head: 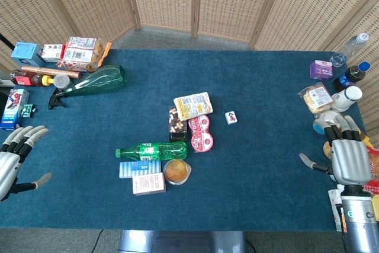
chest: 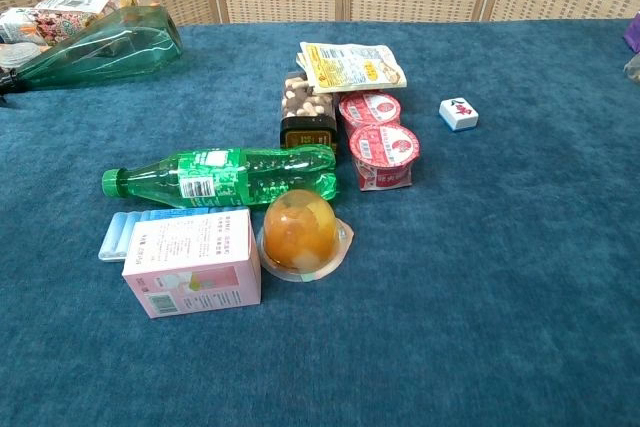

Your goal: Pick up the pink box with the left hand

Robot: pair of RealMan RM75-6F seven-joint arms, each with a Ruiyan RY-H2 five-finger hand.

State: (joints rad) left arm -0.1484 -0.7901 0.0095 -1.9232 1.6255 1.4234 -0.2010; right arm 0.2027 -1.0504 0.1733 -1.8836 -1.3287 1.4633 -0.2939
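Note:
The pink box [head: 148, 183] lies flat near the table's front, just below a pale blue pack [head: 131, 169] and left of a fruit jelly cup [head: 177, 171]. In the chest view the pink box [chest: 192, 261] shows its printed side at lower left. My left hand [head: 15, 159] hovers at the far left edge of the table, fingers spread, holding nothing, well to the left of the box. At the far right edge my right hand [head: 345, 152] is open too, palm down. Neither hand appears in the chest view.
A green plastic bottle [head: 151, 150] lies on its side just behind the box. Behind it are a dark nut jar [head: 177, 124], two red-lidded cups [head: 200, 133], a snack packet [head: 193, 105] and a small white tile [head: 231, 118]. A green glass bottle [head: 93, 82] and packages crowd the back left; bottles and snacks line the right edge.

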